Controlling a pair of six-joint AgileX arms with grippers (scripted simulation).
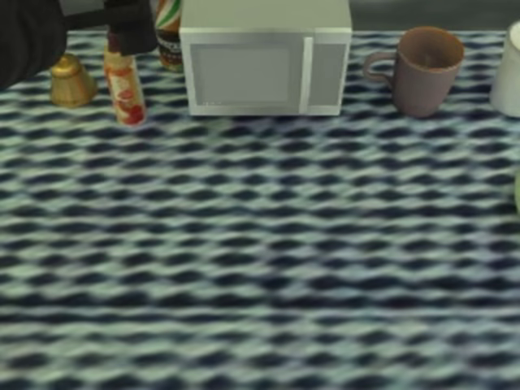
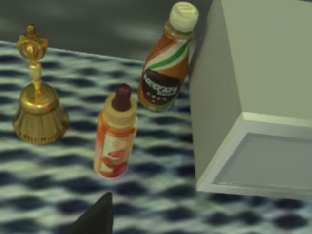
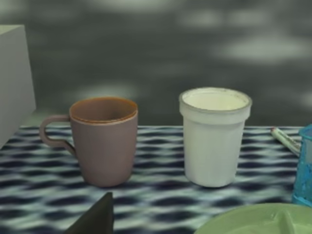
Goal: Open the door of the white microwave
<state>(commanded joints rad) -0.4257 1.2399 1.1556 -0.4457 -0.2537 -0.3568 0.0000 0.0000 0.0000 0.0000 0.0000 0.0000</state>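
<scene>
Two arms idling: left arm [image 1: 49, 32] hovering by bottles [image 1: 123, 89], far-left; finger state: cannot tell. Microwave [image 1: 264, 24] sitting far-centre on tabletop [image 1: 260, 244], door [image 1: 248, 71] shut. Risk: left arm toppling bottles while reaching handle [image 1: 306, 73].

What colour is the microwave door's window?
Grey, framed in white; the door shows best in the top view.

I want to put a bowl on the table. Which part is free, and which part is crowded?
The whole front of the table, below the white microwave, lies bare. The back row is crowded: bell, two bottles and the left arm left of the microwave; brown mug and white cup to its right.
</scene>
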